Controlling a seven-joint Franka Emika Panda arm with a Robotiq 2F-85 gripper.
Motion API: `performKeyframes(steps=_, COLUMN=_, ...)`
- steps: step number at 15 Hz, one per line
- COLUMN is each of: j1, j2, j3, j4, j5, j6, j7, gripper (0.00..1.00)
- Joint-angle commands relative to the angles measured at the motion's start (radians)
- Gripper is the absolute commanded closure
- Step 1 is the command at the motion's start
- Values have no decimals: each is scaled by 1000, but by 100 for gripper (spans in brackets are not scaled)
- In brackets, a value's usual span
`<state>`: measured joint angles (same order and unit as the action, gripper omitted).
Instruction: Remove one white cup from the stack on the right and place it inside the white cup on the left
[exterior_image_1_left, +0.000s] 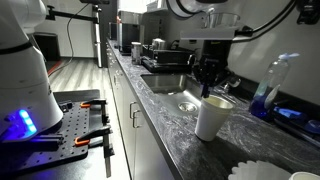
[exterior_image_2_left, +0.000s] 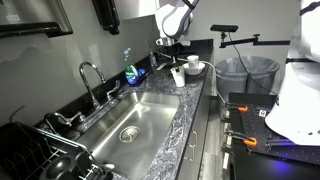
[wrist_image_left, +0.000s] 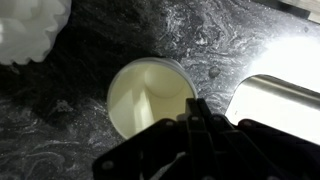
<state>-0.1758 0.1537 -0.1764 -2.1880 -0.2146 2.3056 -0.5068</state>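
Note:
A white cup (exterior_image_1_left: 212, 118) stands upright on the dark marbled counter next to the sink; it also shows in an exterior view (exterior_image_2_left: 178, 76) and, from above, in the wrist view (wrist_image_left: 150, 95). It looks empty inside. My gripper (exterior_image_1_left: 208, 78) hangs just above the cup, a little toward its rim, and also shows in an exterior view (exterior_image_2_left: 172, 47). In the wrist view its fingers (wrist_image_left: 197, 122) are closed on the cup's rim. A white ruffled stack (wrist_image_left: 30, 30) lies on the counter beside the cup; it also shows in an exterior view (exterior_image_1_left: 255, 172).
The steel sink (exterior_image_2_left: 130, 120) with its faucet (exterior_image_2_left: 90, 80) lies beside the cup; its edge shows in the wrist view (wrist_image_left: 270, 100). A blue soap bottle (exterior_image_1_left: 268, 90) stands at the wall. A dish rack (exterior_image_1_left: 165, 60) sits farther along. A white bowl-like thing (exterior_image_2_left: 195, 68) is near the cup.

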Motion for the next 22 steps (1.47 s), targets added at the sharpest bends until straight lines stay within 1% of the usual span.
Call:
performKeyframes(steps=1, j1=-11, j2=14, j3=15, j4=19, j5=16, j6=-15, j7=-3, gripper=99)
performKeyframes(steps=6, j1=-13, j2=14, j3=19, j4=9, j5=25, j6=-19, j7=-5, gripper=99)
performKeyframes(steps=7, j1=-14, j2=12, j3=19, j4=9, j5=27, j6=-19, j7=-6, gripper=92)
performKeyframes(steps=8, j1=-15, j2=8, j3=19, j4=7, j5=30, j6=-19, j7=-8, gripper=70)
performKeyframes(steps=10, j1=-18, j2=0, j3=18, j4=3, j5=35, j6=-17, j7=-11, gripper=66)
performKeyframes(steps=11, j1=-19, j2=-5, j3=18, j4=2, j5=37, j6=-17, j7=-11, gripper=60)
performKeyframes(steps=12, j1=-21, j2=-12, j3=17, j4=-1, j5=40, j6=-16, j7=-10, gripper=52)
performKeyframes(steps=16, j1=-28, j2=-42, j3=15, j4=-11, j5=51, j6=-14, j7=-14, gripper=24)
performKeyframes(steps=19, j1=-29, j2=-76, j3=14, j4=-26, j5=58, j6=-12, j7=-21, gripper=0)
performKeyframes(steps=22, j1=-24, j2=-113, j3=12, j4=-41, j5=56, j6=-9, j7=-23, gripper=0)
